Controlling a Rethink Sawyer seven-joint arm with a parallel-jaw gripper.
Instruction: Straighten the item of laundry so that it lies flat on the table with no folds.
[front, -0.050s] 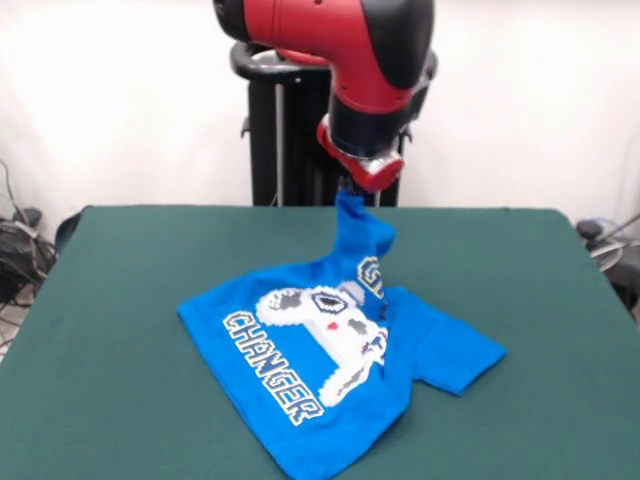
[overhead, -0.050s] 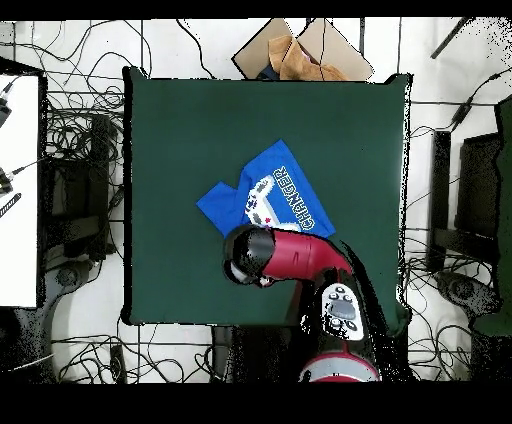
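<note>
Tool (front, -0.050s: 352, 193) clamps the shirt (front, -0.050s: 330, 390) edge, cloth hanging straight below it, the rest flat on the desk (front, -0.050s: 120, 300).

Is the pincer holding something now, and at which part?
Yes. The pincer holds the blue T-shirt by a bunched bit of cloth at its far edge, lifted off the table.

A cardboard box (overhead, -0.050s: 305, 52) sits beyond the table edge, with cables (overhead, -0.050s: 75, 150) strewn over the floor.
</note>
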